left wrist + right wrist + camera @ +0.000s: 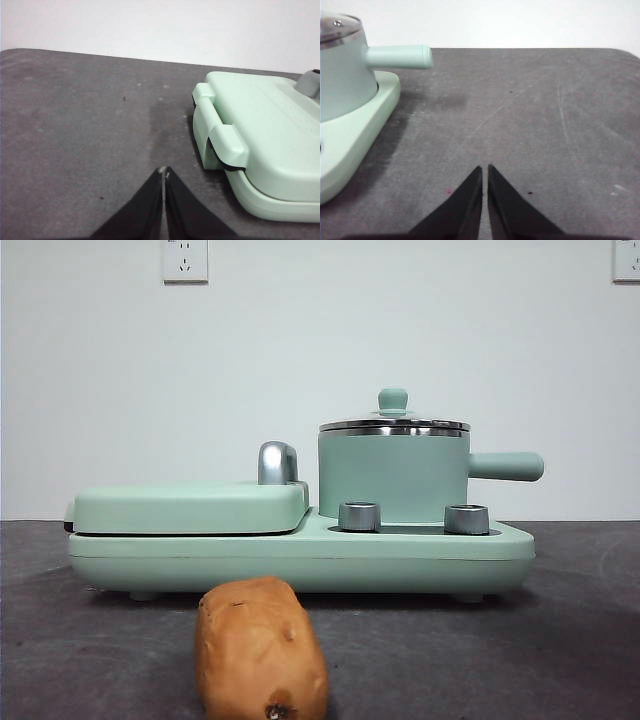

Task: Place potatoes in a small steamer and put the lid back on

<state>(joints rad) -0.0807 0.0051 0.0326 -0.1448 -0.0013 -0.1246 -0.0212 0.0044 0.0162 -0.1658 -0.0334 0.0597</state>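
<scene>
An oblong orange-brown potato (260, 650) with rough skin and dark spots is seen lying on the dark grey desk (560, 640), at the six o'clock position of the front view, just in front of a mint-green cooking appliance base (300, 560) and apart from it. On the three o'clock half of that base a small mint-green cylindrical steamer pot (393, 475) with a steel rim is seated, its stubby green side handle (506, 466) pointed towards three o'clock. The pot is closed by a round clear glass lid (394, 424) with a steel rim, topped by a small mint-green knob (393, 399). Two steel dials (359, 516) are set in the base in front of the pot. The nine o'clock half of the base is covered by a flat mint-green griddle cover (190, 506), behind which a curved steel handle (277, 462) rises. White wall sockets (185, 259) are mounted on the pale wall behind. In the left wrist view the left gripper (164, 171) is held over bare desk near the griddle cover's end, its black fingers clenched together on nothing. In the right wrist view the right gripper (485, 169) is held over bare desk beside the pot's handle end, its fingers likewise pressed together and empty.
</scene>
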